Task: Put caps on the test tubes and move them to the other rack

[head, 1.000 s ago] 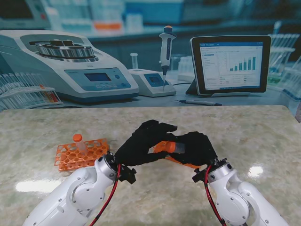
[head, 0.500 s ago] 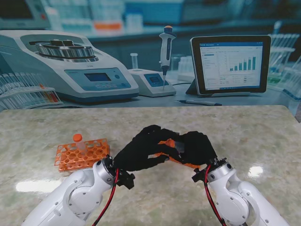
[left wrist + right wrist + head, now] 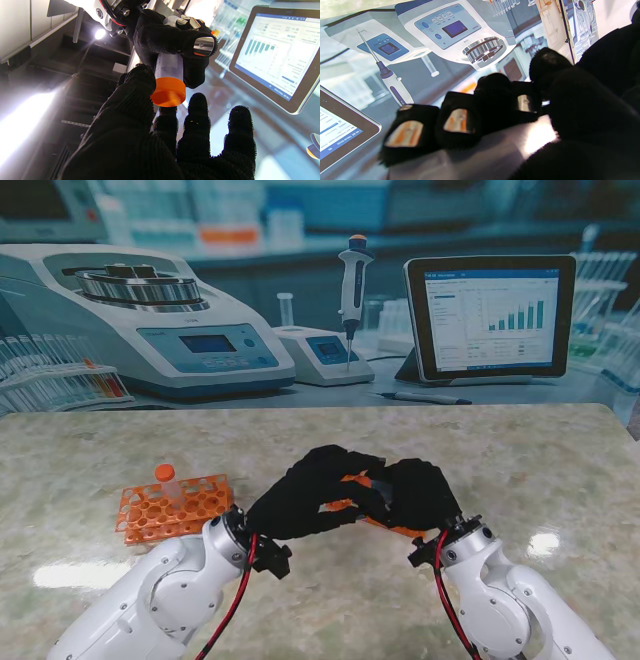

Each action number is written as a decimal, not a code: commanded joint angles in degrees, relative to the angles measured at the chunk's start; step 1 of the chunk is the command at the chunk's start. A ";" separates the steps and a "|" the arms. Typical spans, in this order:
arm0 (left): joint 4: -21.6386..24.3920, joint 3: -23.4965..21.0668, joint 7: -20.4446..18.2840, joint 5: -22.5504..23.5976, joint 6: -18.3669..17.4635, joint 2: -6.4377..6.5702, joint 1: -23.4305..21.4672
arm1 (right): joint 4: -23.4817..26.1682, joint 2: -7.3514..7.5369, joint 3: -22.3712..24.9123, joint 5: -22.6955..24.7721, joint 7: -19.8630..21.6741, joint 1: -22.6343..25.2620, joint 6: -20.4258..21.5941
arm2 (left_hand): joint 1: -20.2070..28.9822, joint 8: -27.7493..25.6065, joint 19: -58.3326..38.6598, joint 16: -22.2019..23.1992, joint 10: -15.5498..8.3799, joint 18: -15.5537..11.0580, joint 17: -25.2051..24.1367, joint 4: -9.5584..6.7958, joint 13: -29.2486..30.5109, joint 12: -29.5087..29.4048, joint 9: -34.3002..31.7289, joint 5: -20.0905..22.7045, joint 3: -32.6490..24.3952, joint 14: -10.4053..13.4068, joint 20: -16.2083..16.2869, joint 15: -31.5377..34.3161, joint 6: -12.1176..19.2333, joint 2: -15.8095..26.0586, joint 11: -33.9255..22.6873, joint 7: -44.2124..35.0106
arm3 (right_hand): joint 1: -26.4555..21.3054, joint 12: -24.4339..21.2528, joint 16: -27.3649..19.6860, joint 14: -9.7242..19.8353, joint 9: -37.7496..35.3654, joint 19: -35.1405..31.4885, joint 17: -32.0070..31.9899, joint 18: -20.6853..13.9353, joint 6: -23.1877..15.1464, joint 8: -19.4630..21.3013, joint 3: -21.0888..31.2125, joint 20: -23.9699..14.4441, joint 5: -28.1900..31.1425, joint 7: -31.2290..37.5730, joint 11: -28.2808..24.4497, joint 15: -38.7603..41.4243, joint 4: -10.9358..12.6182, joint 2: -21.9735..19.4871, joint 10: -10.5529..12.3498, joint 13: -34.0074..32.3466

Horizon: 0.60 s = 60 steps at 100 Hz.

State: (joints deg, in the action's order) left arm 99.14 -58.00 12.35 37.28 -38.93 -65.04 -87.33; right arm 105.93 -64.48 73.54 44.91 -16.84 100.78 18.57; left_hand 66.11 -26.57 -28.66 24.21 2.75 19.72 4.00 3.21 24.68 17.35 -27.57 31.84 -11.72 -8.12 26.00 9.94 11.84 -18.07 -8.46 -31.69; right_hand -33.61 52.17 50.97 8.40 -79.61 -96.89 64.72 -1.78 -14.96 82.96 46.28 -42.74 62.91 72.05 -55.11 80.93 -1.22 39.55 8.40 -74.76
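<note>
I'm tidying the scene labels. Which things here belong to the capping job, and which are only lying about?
Part of the job:
test tube, held in the right hand
orange cap, close to the left hand
orange rack, holding one capped tube

Only lying about:
nothing loose that I can make out on the table

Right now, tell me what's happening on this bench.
The right hand is wrapped around a clear test tube, held off the table. The left hand has its thumb and fingers spread open close to the tube's orange cap, which sits on the tube's end; whether it is still fitting the cap on, and whether or how firmly it grips, I cannot tell. On my left, an orange rack stands on the table with one capped tube in it. Another orange piece shows beneath the hands, mostly hidden.
</note>
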 commanded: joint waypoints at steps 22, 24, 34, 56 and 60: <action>-0.29 0.62 -0.70 0.15 1.53 -0.01 0.99 | 1.08 -0.13 -0.19 -0.02 -0.06 0.95 0.41 | 3.49 -4.83 -11.80 15.05 -1.66 -2.86 4.03 -2.75 4.66 5.81 -2.83 1.98 -0.72 4.96 7.67 10.13 1.96 1.40 -2.45 -4.63 | -1.52 1.17 3.91 8.67 -2.89 -17.35 4.23 -5.06 -3.93 1.69 0.48 -3.87 1.39 3.21 -0.94 11.96 -0.39 -2.40 -0.82 -1.28; -0.32 0.62 -0.69 0.24 1.59 0.00 1.01 | 1.13 -0.13 -0.20 -0.01 -0.09 0.98 0.43 | 3.47 -4.96 -12.68 16.05 -1.75 -3.09 4.30 -2.78 4.85 6.26 -3.16 2.01 -0.97 5.20 8.25 10.91 2.02 1.50 -2.70 -4.77 | -1.51 1.16 3.91 8.67 -2.89 -17.35 4.23 -5.06 -3.94 1.70 0.48 -3.87 1.39 3.20 -0.93 11.96 -0.39 -2.42 -0.82 -1.28; -0.49 0.74 -1.02 0.13 1.94 0.06 1.22 | 1.35 -0.17 -0.26 0.06 -0.36 1.23 0.57 | 4.77 -5.36 -17.73 30.25 -1.89 -4.26 5.95 -2.69 6.16 8.59 -5.10 2.20 -2.09 5.60 11.47 13.25 1.78 0.90 -3.67 -5.38 | -1.31 1.13 3.91 8.67 -2.88 -17.35 4.23 -5.06 -4.10 1.74 0.34 -3.87 1.10 3.13 -0.86 11.96 -0.45 -2.63 -0.74 -1.28; -0.92 1.37 -2.67 -1.41 3.02 0.22 2.00 | 1.70 -0.17 -0.46 0.38 -0.79 1.80 1.24 | 7.85 -6.03 -28.19 43.85 -1.68 -6.52 9.76 -2.48 11.61 11.34 -8.83 0.76 -6.62 5.53 16.68 14.85 -2.97 0.62 -5.40 -5.74 | -1.31 1.11 3.91 8.67 -2.91 -17.35 4.23 -5.06 -4.29 1.80 0.13 -3.87 0.95 3.06 -0.85 11.96 -0.52 -2.62 -0.77 -1.28; -1.02 1.50 -3.05 -1.72 3.26 0.26 2.16 | 1.72 -0.18 -0.51 0.39 -0.87 1.87 1.37 | 7.83 -6.17 -29.98 45.44 -1.63 -7.00 10.54 -2.31 12.25 14.15 -9.36 0.44 -7.62 5.82 17.55 15.59 -4.34 1.21 -6.21 -5.77 | -1.21 1.10 3.91 8.67 -2.89 -17.35 4.23 -5.06 -4.32 1.81 0.11 -3.87 0.94 3.05 -0.84 11.96 -0.54 -2.67 -0.80 -1.28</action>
State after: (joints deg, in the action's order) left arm 98.62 -56.85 10.23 35.72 -36.42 -64.89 -85.45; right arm 106.60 -64.47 73.58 45.15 -17.61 102.11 19.23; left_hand 66.16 -31.82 -54.51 66.17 2.52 15.38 13.75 2.32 32.07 27.31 -34.25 32.98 -11.01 -6.53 40.37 20.97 9.85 -19.48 -11.68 -36.28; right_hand -33.61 52.17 50.97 8.40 -79.61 -96.89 64.85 -1.78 -14.85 82.96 45.72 -42.73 62.84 71.95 -55.11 80.93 -1.23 38.84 8.40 -74.76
